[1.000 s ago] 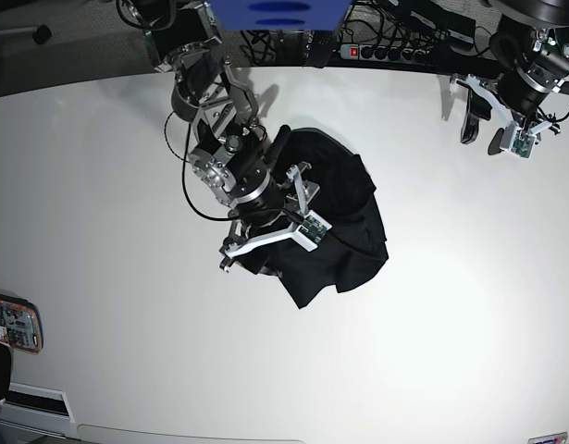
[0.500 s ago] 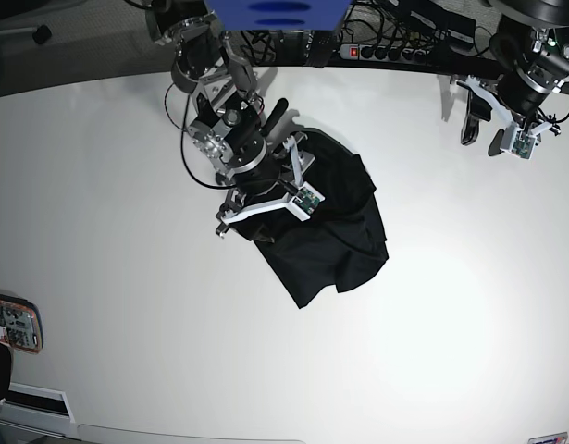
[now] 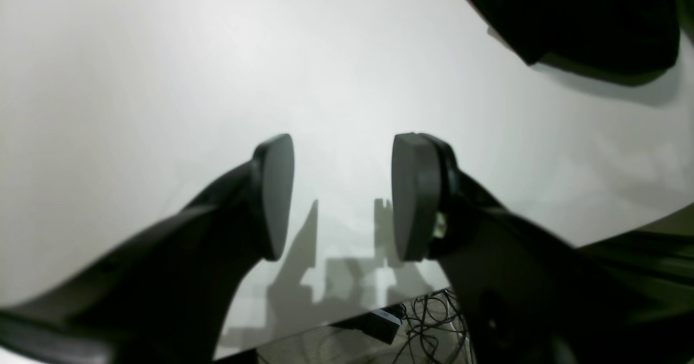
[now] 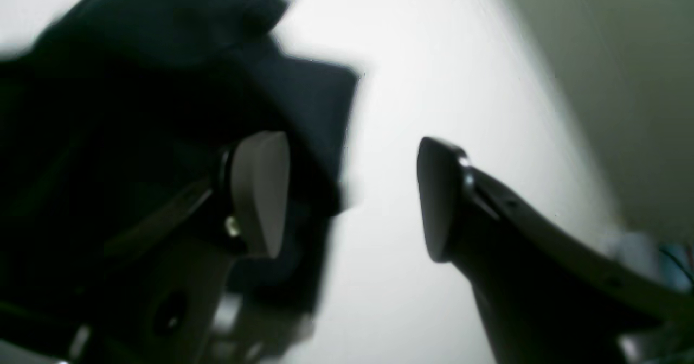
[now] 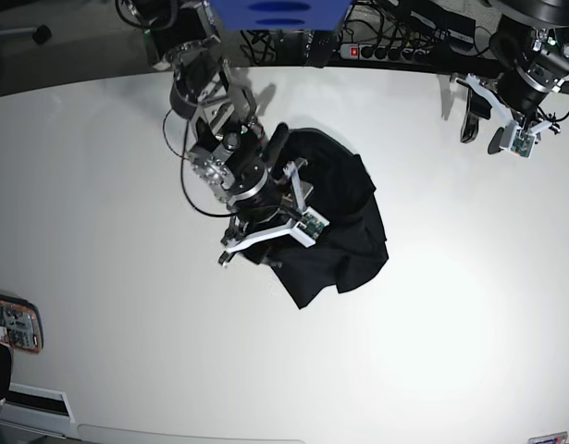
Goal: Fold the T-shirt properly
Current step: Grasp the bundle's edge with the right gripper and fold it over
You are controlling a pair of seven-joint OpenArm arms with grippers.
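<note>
The black T-shirt (image 5: 344, 231) lies crumpled near the middle of the white table (image 5: 127, 370). My right gripper (image 5: 265, 220) hovers over its left edge, open. In the blurred right wrist view the right gripper (image 4: 352, 196) has one pad (image 4: 260, 190) in front of the T-shirt (image 4: 135, 109) and the other finger (image 4: 444, 201) in front of bare table, with nothing pinched between them. My left gripper (image 5: 481, 129) hangs open over the table's back right, far from the shirt. The left wrist view shows the left gripper (image 3: 341, 196) with only table in the gap.
A power strip (image 5: 386, 51) and cables lie beyond the table's back edge, next to a blue panel (image 5: 279, 14). A small device (image 5: 11, 324) lies at the table's left edge. A black shape (image 3: 585, 17) fills the left wrist view's top right corner.
The right arm drew back toward the table's rear half a second ago and has come forward again over the shirt's left edge. Its jaws have narrowed a little. The left arm is still.
</note>
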